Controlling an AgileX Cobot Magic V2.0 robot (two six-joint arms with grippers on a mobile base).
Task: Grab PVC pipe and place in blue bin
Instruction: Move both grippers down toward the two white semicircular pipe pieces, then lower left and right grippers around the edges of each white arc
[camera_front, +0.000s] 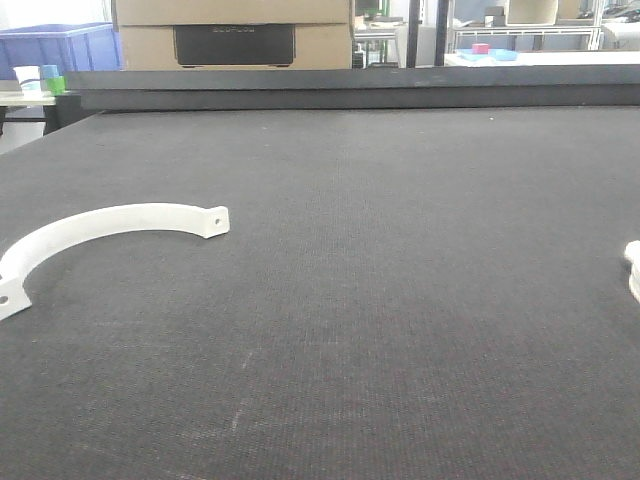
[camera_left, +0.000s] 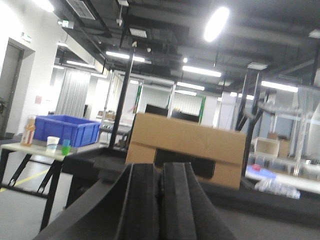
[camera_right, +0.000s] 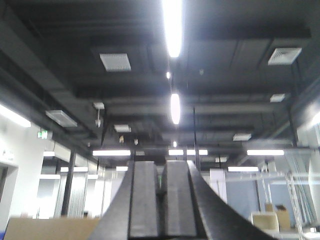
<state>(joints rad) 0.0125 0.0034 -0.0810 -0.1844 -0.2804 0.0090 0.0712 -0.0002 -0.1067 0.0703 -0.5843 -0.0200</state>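
Fig. Start of the pick, three views.

(a) The dark matted surface (camera_front: 400, 300) carries the work and takes up most of the front view.

(b) A cardboard box (camera_front: 235, 35) stands beyond its far edge.

(c) The blue bin (camera_front: 60, 45) sits off the surface, past the far-left corner, on a side table (camera_left: 20, 147). It is the drop point, probably kept aside so that the surface stays free for picking.

(d) The PVC pipe (camera_front: 110, 222) lies flat near the left edge, its arc opening toward the near-left corner and a screw hole showing at each end. Nothing touches it. Lying flat, it likely calls for a pinch from above, across the band.

(e) A white piece (camera_front: 633, 265) is cut off at the right edge, so I cannot identify it.

(f) My left pincer (camera_left: 161, 172) is pressed together on nothing and points toward the bin's side of the room.

(g) My right pincer (camera_right: 161, 167) is likewise pressed together and empty, aimed at the ceiling. I judge both to be parked clear of the surface.
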